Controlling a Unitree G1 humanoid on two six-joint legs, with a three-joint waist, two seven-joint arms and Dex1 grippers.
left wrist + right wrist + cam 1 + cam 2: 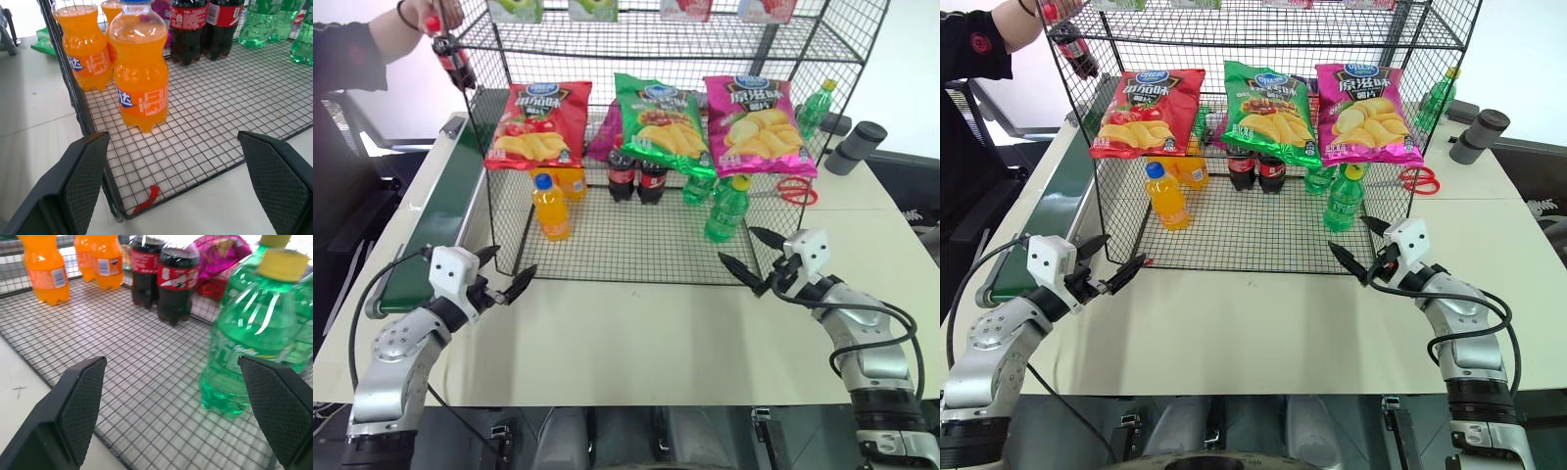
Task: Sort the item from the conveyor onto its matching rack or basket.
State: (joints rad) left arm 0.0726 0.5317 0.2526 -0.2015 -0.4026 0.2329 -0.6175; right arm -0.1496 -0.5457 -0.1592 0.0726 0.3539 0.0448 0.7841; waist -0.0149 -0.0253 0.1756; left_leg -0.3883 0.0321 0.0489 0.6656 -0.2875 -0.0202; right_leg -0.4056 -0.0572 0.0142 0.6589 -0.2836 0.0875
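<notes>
Cola bottle (455, 61), red-capped, hangs tilted in a person's hand (429, 18) above the far end of the conveyor (450, 211), just outside the black wire rack's (636, 245) left wall. Inside the rack, behind three hanging chip bags (656, 122), stand orange-drink bottles (551, 208), two more cola bottles (636, 176) and green bottles (727, 209). In front of the rack, the left gripper (504, 274) and right gripper (752, 255) hover with fingers spread wide, holding nothing.
</notes>
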